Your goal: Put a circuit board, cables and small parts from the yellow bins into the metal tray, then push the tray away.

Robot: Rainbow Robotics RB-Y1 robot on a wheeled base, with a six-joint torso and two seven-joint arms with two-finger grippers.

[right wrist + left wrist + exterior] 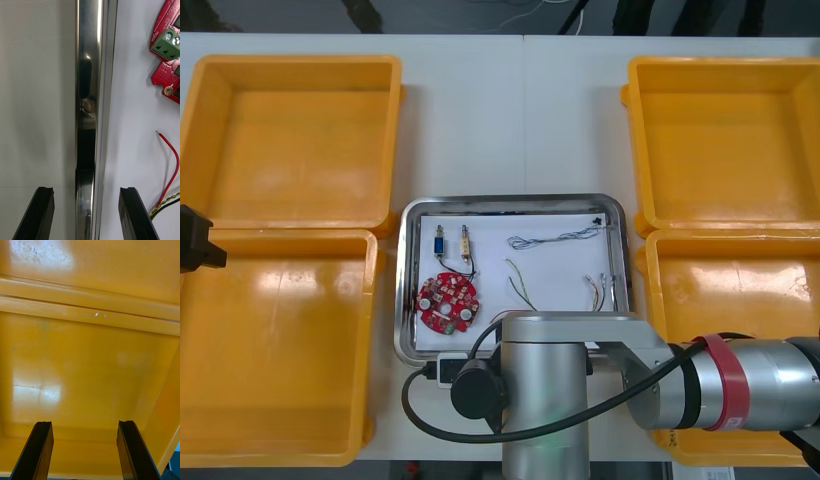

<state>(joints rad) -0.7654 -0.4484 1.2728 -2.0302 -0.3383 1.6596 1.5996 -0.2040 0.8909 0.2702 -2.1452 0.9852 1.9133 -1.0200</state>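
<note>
Metal tray [510, 201] sits mid-bench between the yellow bins [300, 62], white inside and loaded. Red circuit board [447, 303] lies in the near left corner, two small metal parts [439, 243] just beyond it, blue-and-white cable [555, 238] along the far side, red and yellow cable [177, 161] nearer. Bins look bare, so loading reads as done and the push as the step in hand. Right jaws are at the tray's near rim [88, 75], set wide, nothing held: one black finger [43, 210] over the bench [33, 93] outside, the other over the white liner inside, rim between them. Likely reason: straddling the rim gives purchase to shove the tray away; contact cannot be told. Tray's long axis runs left to right across the bench. The near rim lies along it, and the right jaws point along that rim toward the robot's left, board ahead. Left jaws, also wide and empty, hang parked over a left bin [90, 363].
</note>
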